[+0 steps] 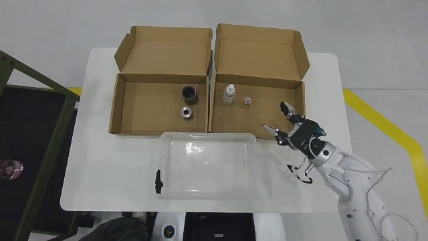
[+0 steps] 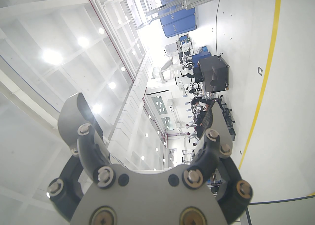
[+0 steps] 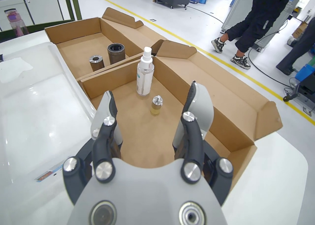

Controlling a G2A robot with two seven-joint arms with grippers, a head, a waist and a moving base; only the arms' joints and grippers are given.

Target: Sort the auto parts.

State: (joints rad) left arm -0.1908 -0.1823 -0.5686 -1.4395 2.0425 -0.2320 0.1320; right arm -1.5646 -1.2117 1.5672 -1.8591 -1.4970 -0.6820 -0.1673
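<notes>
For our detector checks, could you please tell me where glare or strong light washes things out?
Left wrist view: ceiling lamps flare white behind the open left gripper. Right wrist view: the clear rectangular plastic tray carries broad white reflections; the brown cardboard boxes look evenly lit. Top view: small glints on that tray.

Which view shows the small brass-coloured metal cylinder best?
The right wrist view: the small brass-coloured metal cylinder stands upright and near, silver cap plain, beside the clear plastic spray bottle. The top view gives a tiny speck in the brown cardboard box. The left wrist view faces the ceiling.
</notes>
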